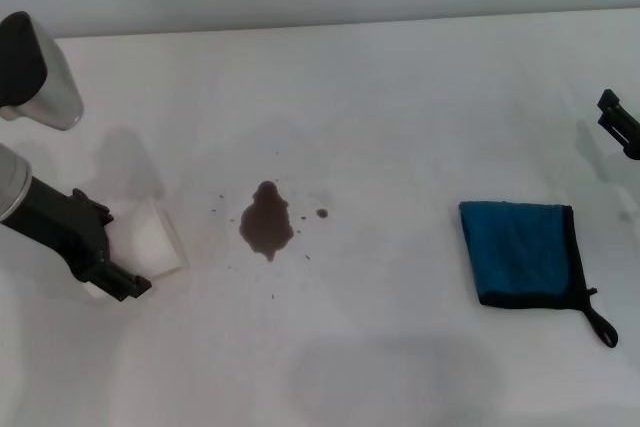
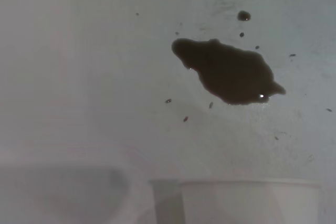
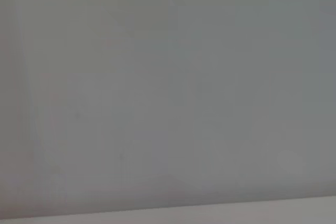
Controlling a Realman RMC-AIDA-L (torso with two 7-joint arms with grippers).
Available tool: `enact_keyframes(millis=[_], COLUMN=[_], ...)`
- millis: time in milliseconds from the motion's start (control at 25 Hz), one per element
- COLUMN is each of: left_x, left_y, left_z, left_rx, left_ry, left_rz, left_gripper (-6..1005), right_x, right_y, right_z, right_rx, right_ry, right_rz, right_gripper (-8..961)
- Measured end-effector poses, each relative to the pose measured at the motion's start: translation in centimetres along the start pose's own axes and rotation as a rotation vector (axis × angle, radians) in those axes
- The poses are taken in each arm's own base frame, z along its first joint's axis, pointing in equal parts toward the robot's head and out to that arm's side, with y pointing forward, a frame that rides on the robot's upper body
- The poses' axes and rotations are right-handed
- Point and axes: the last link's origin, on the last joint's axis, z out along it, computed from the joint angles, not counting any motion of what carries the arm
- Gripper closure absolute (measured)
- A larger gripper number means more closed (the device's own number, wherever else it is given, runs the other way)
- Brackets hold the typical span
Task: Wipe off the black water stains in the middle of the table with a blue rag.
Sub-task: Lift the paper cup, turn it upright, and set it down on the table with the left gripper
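Black water stains (image 1: pixel 266 224) mid-table (image 1: pixel 400 97), blue rag (image 1: pixel 520 252) untouched; left hand (image 1: pixel 125 272) holding cup (image 1: pixel 160 242)

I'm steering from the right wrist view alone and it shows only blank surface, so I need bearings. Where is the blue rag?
Observer: The blue rag lies flat on the table on the robot's right side, untouched, with its black loop toward the robot.
Operator: And where is my gripper?
Observer: The right gripper sits at the right edge of the head view, beyond the rag and apart from it.
Operator: Where is the spill?
Observer: The black water stains are mid-table, to the rag's left, with small specks around the main blot.
Operator: Anything near the spill?
Observer: A white paper cup lies on its side just left of it, with the left gripper right at the cup.
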Motion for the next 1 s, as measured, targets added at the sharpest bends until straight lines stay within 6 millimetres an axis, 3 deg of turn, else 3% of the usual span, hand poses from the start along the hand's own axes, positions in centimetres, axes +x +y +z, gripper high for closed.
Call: enact_keyframes(millis=[760, 840, 1000], left_x=[-0.22, -0.19, -0.04], left_y=[-0.05, -0.05, -0.16], left_z=[-0.08, -0.09, -0.23], left_rx=[0.004, 0.004, 0.009], left_ry=[-0.014, -0.015, -0.015], left_rz=[-0.023, -0.022, -0.020], left_gripper=[139, 258, 293], right_x=[0.03, 0.02, 0.01], right_y=[-0.01, 0.00, 0.01], right_z=[0.03, 0.05, 0.06], right_rx=[0.001, 0.001, 0.000], right_ry=[0.003, 0.003, 0.003], right_rz=[-0.008, -0.011, -0.011], right_gripper=[81, 81, 81])
